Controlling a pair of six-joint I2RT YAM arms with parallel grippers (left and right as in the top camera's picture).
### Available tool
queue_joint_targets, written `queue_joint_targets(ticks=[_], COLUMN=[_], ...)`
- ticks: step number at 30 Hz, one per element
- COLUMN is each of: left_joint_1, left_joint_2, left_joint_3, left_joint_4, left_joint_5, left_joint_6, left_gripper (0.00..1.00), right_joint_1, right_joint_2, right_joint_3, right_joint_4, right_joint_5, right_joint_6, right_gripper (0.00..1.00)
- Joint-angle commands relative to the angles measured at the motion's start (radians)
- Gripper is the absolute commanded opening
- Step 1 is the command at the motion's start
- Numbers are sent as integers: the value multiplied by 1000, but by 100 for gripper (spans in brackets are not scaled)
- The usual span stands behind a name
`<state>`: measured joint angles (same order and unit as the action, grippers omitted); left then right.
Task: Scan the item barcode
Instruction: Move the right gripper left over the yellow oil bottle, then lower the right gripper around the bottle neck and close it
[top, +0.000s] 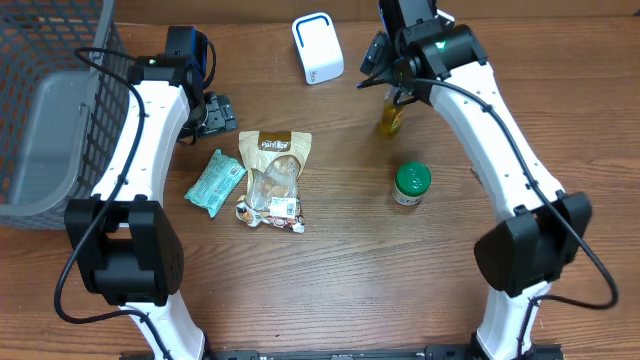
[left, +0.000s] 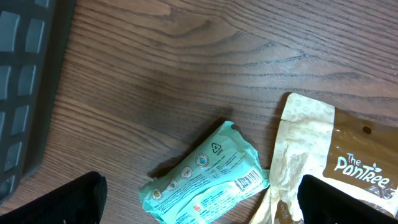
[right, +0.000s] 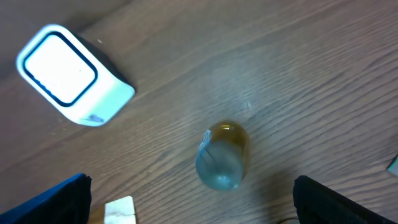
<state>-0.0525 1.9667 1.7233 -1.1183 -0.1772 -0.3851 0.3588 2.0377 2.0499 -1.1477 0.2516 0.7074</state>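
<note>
Right hand hangs open over the bottle; likely next, grasp it for the scanner. Left hand is open too.

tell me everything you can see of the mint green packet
The mint green packet is a soft, crinkled plastic wrapper lying flat and diagonal on the wooden table. Its upward face shows a barcode near one end, a recycling mark and small round icons. One corner reaches the Pantree pouch; nothing grips it.
</note>
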Motion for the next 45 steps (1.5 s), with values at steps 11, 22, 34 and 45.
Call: queue_joint_targets(ticks=[11,22,34,45], left_joint_1=[-1,-1,-1,-1], left_joint_2=[8,8,8,8], left_joint_3=[19,19,19,19], left_joint_4=[0,0,0,0], left_joint_5=[-13,-13,-13,-13], left_joint_6=[15,15,15,15], left_gripper=[100,100,100,99], right_joint_1=[-48,-53,-50,-50], right_joint_2=[84,117,132,132], right_joint_3=[-7,-36,-36,-66], right_joint_4=[-32,-7,-7,19], right_joint_5=[-11,-19,-36,-36], right_joint_6=[101,104,103,96], right_gripper=[100,100,86,83])
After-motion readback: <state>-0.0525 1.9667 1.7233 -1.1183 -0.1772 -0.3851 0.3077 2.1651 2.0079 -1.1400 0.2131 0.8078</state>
